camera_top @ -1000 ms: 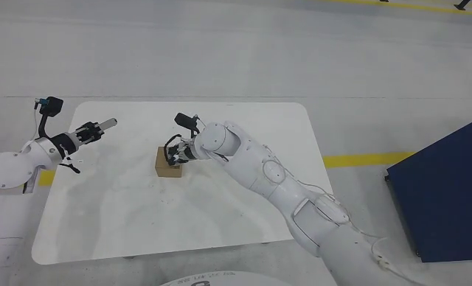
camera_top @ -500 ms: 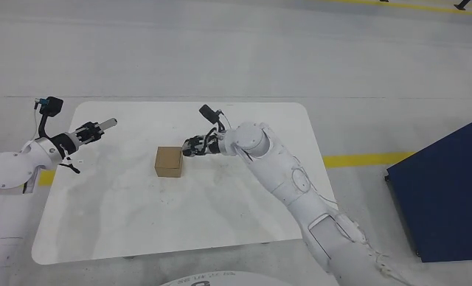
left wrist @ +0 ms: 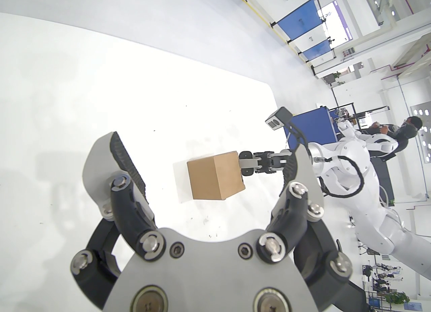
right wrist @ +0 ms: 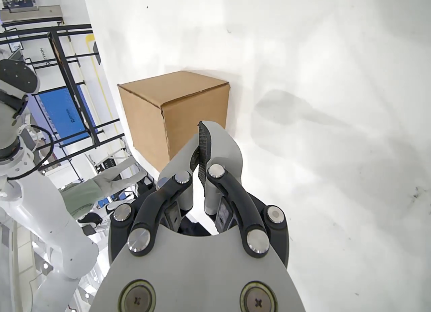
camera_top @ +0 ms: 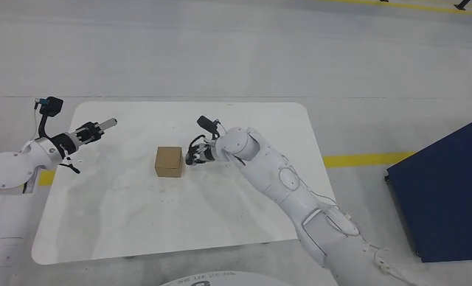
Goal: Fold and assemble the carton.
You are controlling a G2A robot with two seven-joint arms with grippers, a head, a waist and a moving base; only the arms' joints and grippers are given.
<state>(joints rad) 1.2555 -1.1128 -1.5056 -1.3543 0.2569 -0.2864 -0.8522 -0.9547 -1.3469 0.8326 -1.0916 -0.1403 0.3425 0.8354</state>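
Note:
The carton [camera_top: 169, 161] is a small closed brown cardboard box standing on the white table [camera_top: 133, 220], a little left of its middle. It also shows as the carton [left wrist: 215, 176] in the left wrist view and the carton [right wrist: 175, 114] in the right wrist view. My right gripper [camera_top: 193, 156] is shut with nothing in it, just to the carton's right side, close to it; its fingertips [right wrist: 201, 131] point at the box. My left gripper [camera_top: 110, 124] is open and holds nothing, near the table's far left edge, well away from the carton.
A blue panel [camera_top: 435, 197] stands on the floor to the right of the table. A yellow floor line [camera_top: 361, 159] runs beside the table.
My right gripper was at the carton's top a second ago, drew back to the right and up, and has now come down close to the carton's right side. The left arm stayed still.

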